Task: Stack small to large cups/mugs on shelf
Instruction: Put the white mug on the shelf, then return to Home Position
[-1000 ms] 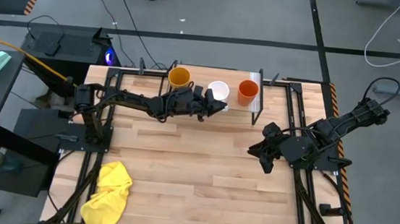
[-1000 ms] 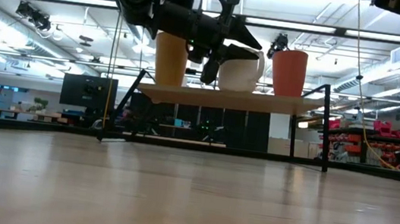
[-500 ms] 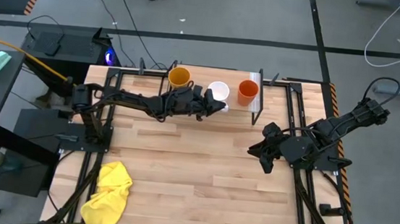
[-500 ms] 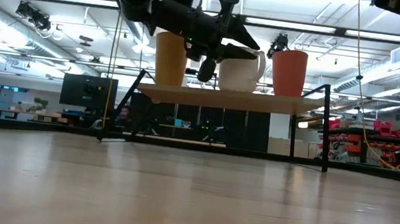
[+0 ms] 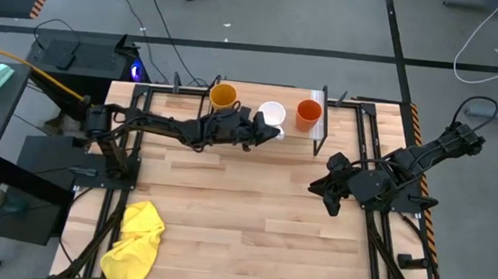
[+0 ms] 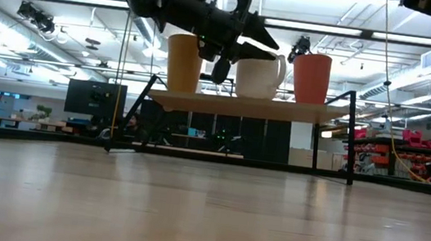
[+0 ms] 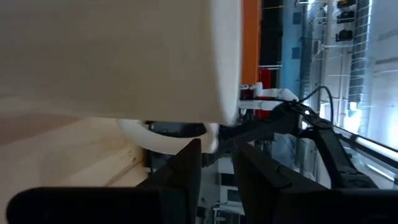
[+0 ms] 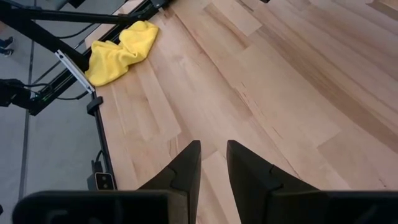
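Three vessels are standing in a row on the shelf (image 5: 259, 127) at the desk's (image 5: 252, 212) far edge: one yellow cup (image 5: 223, 95) left, one white mug (image 5: 272, 113) in the middle, one red cup (image 5: 308, 114) right. The left hand (image 5: 268, 132) is hovering just near of the mug, its fingers slightly parted, gripping nothing. The right hand (image 5: 324, 193) is waiting over the desk's right side, fingers narrowly apart, empty. One yellow cloth (image 5: 134, 242) is lying near-left.

Bright ceiling strip lights (image 6: 309, 27) glare behind my shelf, my wrist sees the white mug (image 7: 118, 59) blurred and washed out, while the tabletop (image 5: 252, 203) lies evenly lit, shadows faint.
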You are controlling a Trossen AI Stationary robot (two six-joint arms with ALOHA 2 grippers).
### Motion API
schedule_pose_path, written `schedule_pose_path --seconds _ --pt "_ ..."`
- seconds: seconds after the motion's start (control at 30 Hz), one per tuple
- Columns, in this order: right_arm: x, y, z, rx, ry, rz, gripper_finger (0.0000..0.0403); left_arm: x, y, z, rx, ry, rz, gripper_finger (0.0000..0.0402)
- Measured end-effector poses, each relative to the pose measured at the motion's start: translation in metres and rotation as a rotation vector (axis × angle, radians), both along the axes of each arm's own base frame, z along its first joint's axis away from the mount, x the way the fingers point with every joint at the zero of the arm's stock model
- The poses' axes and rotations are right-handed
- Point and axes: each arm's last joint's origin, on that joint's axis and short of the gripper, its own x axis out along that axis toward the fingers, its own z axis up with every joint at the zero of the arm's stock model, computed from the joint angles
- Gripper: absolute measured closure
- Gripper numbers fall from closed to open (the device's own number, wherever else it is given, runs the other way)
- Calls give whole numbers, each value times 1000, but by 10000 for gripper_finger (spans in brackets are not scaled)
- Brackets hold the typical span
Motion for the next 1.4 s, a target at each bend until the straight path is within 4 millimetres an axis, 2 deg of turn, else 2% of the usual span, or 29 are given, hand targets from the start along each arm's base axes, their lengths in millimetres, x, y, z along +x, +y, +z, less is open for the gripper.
schedule_pose_path --seconds 0.3,0.4,0.57,0.77,0.93,1.17,1.4 --pt "0 0 0 0 0 1 317 -5 -4 10 25 16 -3 306" --pt "0 0 0 -1 1 1 317 -10 -9 9 31 89 -13 303" --pt "-1 0 -1 -6 11 1 317 -18 -26 25 86 107 -44 303" --pt "-1 -1 -1 -8 14 1 317 -32 -61 54 214 60 -122 311" --pt "-1 -1 -1 -9 16 1 317 -57 -82 75 298 116 -112 311" --pt "-2 -1 -1 -12 21 1 317 -111 -99 99 375 285 -14 316" --pt "-2 -1 -2 -32 23 18 317 -155 -112 123 475 292 41 315"
